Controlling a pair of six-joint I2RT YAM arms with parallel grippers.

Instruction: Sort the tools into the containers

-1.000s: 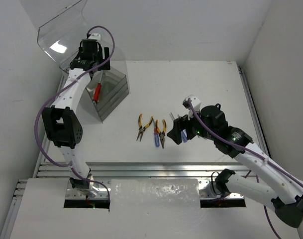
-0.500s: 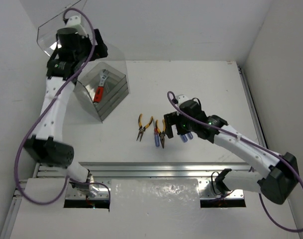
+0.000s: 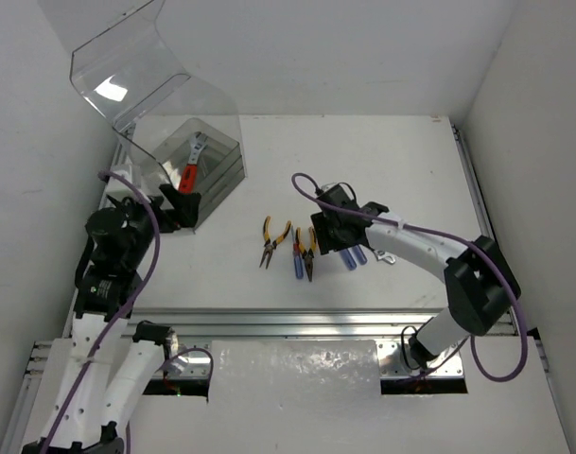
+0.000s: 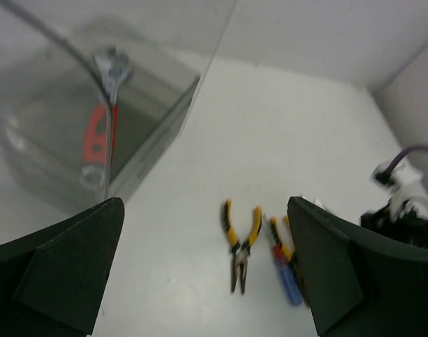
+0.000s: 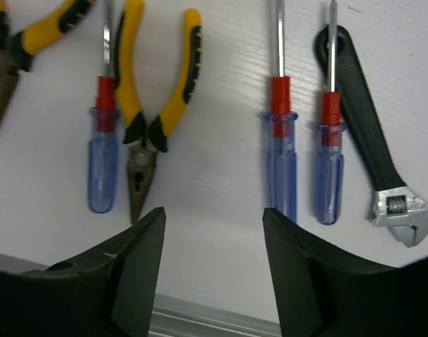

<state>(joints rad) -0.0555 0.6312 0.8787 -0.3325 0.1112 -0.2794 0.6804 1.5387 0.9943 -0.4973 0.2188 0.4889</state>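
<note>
R gripper [image 5: 212, 217]: jaws apart, nothing btw them, no contact yet. A sec ago it sat higher over the tool row. Now it's low and directly over it.

Wrist view, working outward:
- The jaw gap lines up w/ bare table [image 5: 214, 140].
- Yellow pliers [image 5: 154, 84] are just to one side, two blue screwdrivers [image 5: 282, 161] just to the other.
- Black-handled wrench [image 5: 361, 133] is past that pair, its handle end against the outer screwdriver's shaft.
- Third blue screwdriver [image 5: 102, 161] is right beside the pliers, and second pliers [image 5: 38, 31] are at the frame edge.
- Can't tell which one it's lining up on.

L gripper [image 4: 205, 203]: wide open, empty. It was down at the box [image 3: 229, 156] a sec ago and has since pulled back toward the near table edge. It now sits just outside the box's near corner.

Red-handled silver wrench [image 3: 199, 147] lies inside the box. The arm hid the wrench head before; it's visible now.

What it means: L's drop-off looks done and R is taking the next pick. By my count that's one in the box and six still on the table. The row is packed tight, so R prob needs to shift sideways onto a single handle before closing.
</note>
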